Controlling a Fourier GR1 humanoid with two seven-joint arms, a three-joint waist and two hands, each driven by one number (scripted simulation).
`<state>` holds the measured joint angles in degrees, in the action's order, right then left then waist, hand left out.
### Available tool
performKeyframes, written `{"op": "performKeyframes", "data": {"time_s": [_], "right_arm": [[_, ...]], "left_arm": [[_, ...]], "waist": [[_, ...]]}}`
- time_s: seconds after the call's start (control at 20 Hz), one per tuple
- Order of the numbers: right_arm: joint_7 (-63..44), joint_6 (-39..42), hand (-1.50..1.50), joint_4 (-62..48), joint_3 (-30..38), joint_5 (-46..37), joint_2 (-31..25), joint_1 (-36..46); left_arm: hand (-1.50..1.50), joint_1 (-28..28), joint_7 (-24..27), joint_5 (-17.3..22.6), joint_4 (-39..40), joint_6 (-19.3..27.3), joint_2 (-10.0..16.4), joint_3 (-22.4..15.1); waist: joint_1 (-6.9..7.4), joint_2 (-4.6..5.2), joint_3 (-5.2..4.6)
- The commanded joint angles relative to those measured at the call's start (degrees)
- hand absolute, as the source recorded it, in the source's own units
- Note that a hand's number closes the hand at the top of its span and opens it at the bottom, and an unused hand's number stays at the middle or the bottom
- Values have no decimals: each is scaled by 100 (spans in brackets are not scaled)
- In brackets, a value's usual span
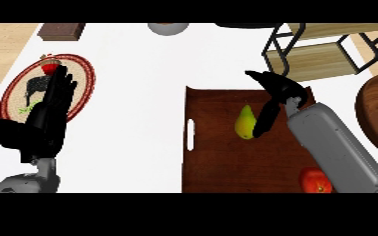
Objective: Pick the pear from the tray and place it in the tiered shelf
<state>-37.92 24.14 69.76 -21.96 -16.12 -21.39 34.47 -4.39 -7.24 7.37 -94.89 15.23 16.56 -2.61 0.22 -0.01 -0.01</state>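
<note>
hovering over brown tray (pixel 221 172), right hand (pixel 282 87) spread, fingers (pixel 267 117) straight, just beside pear (pixel 244 122); left hand (pixel 52 105) resting open at left edge.

Pear (pixel 245 123): yellow-green, whole, lying on its side with the narrow end pointing to the far edge; rests on the floor of the tray, in its far half, near the middle.

Tray (pixel 221 165): dark brown wood, rectangular, flat on the white counter, slot handle in its left wall.

Tiered shelf (pixel 314 60): black metal frame, pale wooden boards, standing just beyond the tray's far right corner.
</note>
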Motion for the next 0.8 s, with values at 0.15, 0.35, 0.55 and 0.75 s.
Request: {"op": "performKeyframes", "data": {"time_s": [0.15,0.35,0.55,0.75], "right_arm": [[589,114,-150,-724,363,-616,348,27],[704,325,-150,-122,507,-813,152,-546],[1170,19,-150,-614,721,-1061,513,-351],[1667,-410,-150,-1276,695,-1559,766,-379]], "left_arm": [[0,157,-117,-100,-328,-260,-28,198],[0,35,-12,-368,-22,-193,-311,131],[0,78,56,-266,75,-438,-276,361],[0,-80,-24,-342,4,-454,-364,402]], "waist": [[26,2,2],[-20,-2,0],[2,4,0],[12,10,2]]}}
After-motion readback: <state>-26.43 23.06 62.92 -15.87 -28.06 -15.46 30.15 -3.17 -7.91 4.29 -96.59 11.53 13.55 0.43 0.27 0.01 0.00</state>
